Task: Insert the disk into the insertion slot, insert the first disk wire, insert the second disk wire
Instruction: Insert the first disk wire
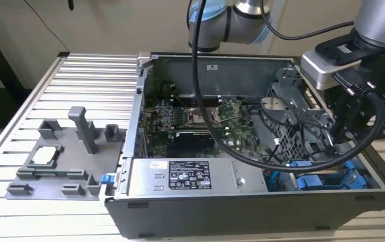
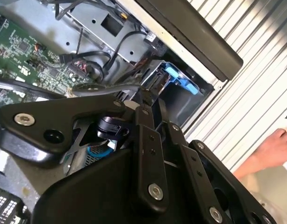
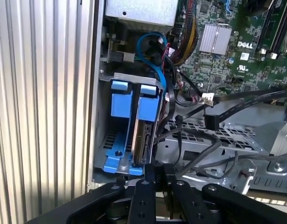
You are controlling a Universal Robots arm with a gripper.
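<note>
- End effector [image 3: 157, 168]: fingers nearly closed, most likely on something between them. The tips stand just at the near end of the disk; whether they touch it cannot be told.
- Disk [image 3: 142, 140]: on edge inside the insertion slot [image 3: 120, 156], between the blue rails, on the side nearer the perforated cage [image 3: 237, 135]. Judged seated or nearly so, so the first step appears all but done.
- Black plug [image 3: 211, 122] and white plug [image 3: 208, 98]: cable ends hanging free over the cage, apart from the disk. Both wire steps are judged not yet done.
- Motherboard [image 3: 227, 51]: beyond the cables, inside the case.
- Ribbed surface [image 3: 40, 93]: carries the case.
</note>
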